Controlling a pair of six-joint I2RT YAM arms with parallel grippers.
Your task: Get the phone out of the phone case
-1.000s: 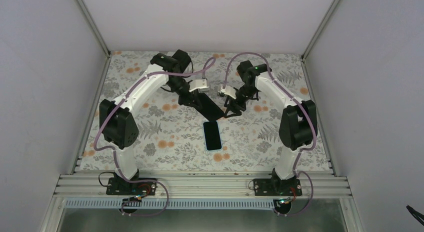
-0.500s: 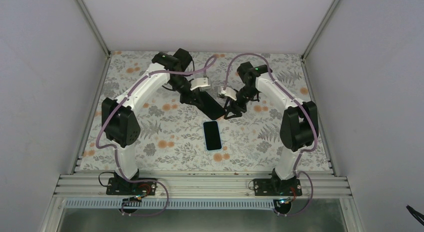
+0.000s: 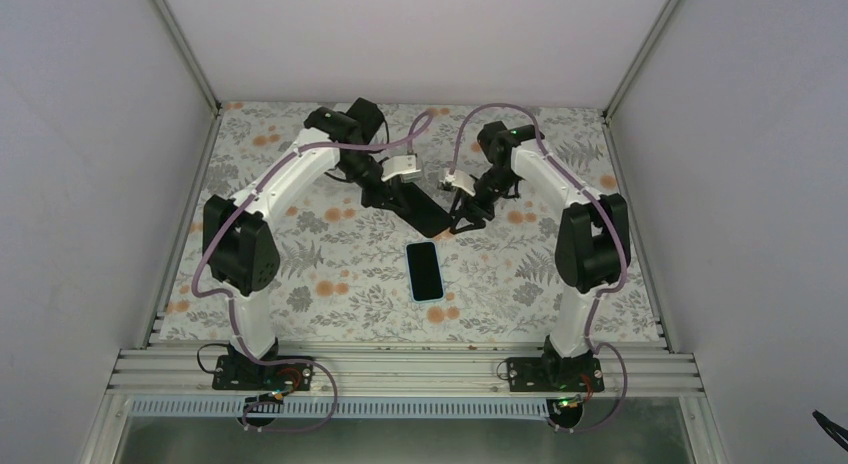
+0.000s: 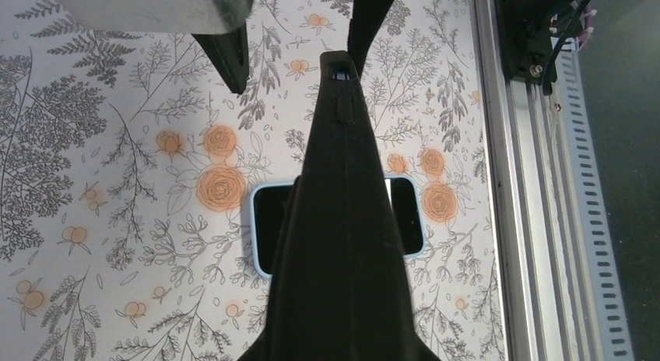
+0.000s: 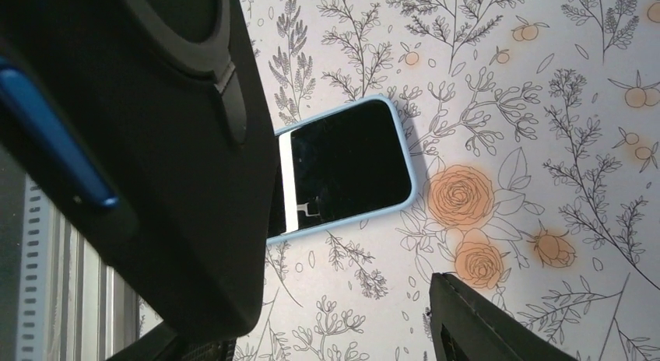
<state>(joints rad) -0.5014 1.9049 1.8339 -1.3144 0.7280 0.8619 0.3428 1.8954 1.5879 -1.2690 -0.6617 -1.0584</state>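
Observation:
The phone (image 3: 425, 271), dark screen up with a light-blue rim, lies flat on the floral table, apart from both grippers. It also shows in the left wrist view (image 4: 268, 221) and the right wrist view (image 5: 346, 166). My left gripper (image 3: 392, 196) is shut on the black phone case (image 3: 418, 211) and holds it tilted above the table, behind the phone. The case (image 4: 342, 221) hides the left fingers and part of the phone. My right gripper (image 3: 463, 220) is open just right of the case's lower end. In its view the case (image 5: 148, 143) fills the left side, and one finger (image 5: 482, 322) shows.
The floral mat (image 3: 330, 274) covers the table. An aluminium rail (image 3: 400, 369) with both arm bases runs along the near edge. Grey walls stand close on the left, right and back.
My left gripper has barely moved the case. My right gripper has shifted a little. The phone has not moved.

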